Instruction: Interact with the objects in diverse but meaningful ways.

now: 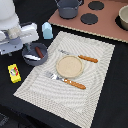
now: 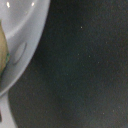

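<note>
The gripper (image 1: pixel 19 44) is hanging over the exterior view's left side, just beside the grey frying pan (image 1: pixel 35 54); whether its jaws are apart or together, I cannot tell (the arm's white body is hiding them). The pan is sitting on the black table just left of the striped mat (image 1: pixel 95 75), holding a brown sausage (image 1: pixel 38 51) and a white-and-blue fish (image 1: pixel 31 57). Both toys are probably light, stiff and smooth, so gripping across the sausage's middle looks safest.
</note>
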### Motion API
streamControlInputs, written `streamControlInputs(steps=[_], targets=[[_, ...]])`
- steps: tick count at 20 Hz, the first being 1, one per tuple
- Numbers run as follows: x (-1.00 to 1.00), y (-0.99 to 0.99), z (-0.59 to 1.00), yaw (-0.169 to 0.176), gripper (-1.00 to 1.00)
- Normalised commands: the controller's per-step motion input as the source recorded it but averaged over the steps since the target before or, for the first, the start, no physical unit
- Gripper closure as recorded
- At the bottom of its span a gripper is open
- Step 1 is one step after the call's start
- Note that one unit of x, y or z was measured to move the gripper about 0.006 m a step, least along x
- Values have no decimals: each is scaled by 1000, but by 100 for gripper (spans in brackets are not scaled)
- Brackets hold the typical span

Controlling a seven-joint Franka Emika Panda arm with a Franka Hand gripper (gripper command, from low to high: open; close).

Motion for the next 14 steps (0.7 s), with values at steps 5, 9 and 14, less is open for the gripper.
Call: streamControlInputs(steps=[5,9,14], targets=[[61,0,-199,-34,-100],[-3,9,-228,-17,-100],[70,118,-11,-9,100]])
